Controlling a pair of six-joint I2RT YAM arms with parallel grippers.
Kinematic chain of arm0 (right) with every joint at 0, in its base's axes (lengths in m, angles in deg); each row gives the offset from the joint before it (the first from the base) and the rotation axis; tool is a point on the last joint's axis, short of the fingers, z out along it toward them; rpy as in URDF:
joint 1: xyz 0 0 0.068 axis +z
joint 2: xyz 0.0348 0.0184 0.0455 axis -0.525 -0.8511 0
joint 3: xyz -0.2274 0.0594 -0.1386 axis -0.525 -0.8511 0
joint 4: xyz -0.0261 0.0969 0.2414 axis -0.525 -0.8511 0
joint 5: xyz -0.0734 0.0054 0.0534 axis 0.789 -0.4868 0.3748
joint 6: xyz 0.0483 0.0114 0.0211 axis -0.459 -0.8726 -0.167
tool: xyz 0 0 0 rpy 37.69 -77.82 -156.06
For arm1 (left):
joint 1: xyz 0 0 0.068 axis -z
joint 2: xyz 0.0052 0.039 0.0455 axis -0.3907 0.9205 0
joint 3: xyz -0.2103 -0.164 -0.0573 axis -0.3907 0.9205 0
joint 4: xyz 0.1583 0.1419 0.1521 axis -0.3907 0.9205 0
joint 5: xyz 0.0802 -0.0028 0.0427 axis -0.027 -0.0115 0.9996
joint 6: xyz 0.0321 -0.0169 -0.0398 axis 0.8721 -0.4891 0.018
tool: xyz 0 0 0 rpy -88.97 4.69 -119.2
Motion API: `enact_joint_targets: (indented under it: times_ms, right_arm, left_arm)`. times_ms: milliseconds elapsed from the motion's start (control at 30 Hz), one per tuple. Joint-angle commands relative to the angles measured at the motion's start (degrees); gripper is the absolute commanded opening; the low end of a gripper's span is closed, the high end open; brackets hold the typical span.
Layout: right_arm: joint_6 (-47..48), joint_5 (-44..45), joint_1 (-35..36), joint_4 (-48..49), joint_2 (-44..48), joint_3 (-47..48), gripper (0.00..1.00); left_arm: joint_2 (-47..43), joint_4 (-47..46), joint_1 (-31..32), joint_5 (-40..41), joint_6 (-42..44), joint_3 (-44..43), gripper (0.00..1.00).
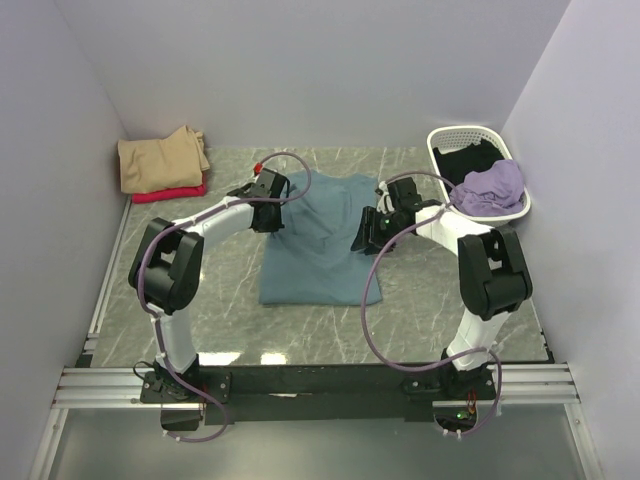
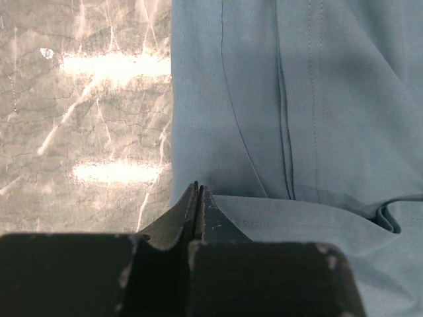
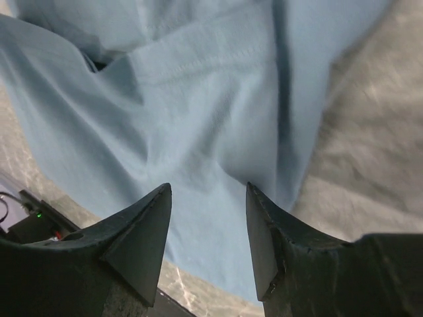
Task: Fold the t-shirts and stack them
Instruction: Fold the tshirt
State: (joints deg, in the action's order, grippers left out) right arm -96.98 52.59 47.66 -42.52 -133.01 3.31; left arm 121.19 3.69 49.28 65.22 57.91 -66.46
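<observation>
Now the left pincer (image 2: 197, 191) is together, seemingly pinching the left edge of the teal shirt (image 1: 320, 240). The right pincer (image 3: 208, 198) stands apart over its right side. I think it should close on that edge first; then both lift evenly. The teal shirt lies in the middle of the surface (image 1: 420, 310). The basket (image 1: 440, 145), far right, holds a lilac shirt (image 1: 490, 187) and a black shirt (image 1: 470, 160).

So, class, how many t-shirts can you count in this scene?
5: a teal-blue t-shirt spread mid-table; a tan t-shirt on a red t-shirt at the far left corner; a black t-shirt and lilac t-shirt in the white basket, far right. More may hide beneath.
</observation>
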Motion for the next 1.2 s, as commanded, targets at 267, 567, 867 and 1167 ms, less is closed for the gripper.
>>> enact_joint_targets:
  times_ms: [267,567,867,1167]
  right_arm:
    - [1.1,4.2,0.5,2.7,-1.6,5.8,0.57]
    - [2.7,8.8,0.5,2.0,-8.3,11.9,0.56]
    - [3.3,9.6,0.5,1.1,-11.3,14.7,0.43]
    - [1.4,13.5,0.0,4.3,-6.4,11.0,0.09]
  left_arm:
    - [0.1,-0.8,-0.3,0.2,0.4,-0.9,0.01]
    - [-0.6,-1.4,-0.2,-0.9,0.3,-0.5,0.01]
    - [-0.5,-1.2,-0.3,-1.2,0.5,-1.1,0.01]
    - [-0.2,-0.8,-0.2,-0.1,0.7,-1.1,0.01]
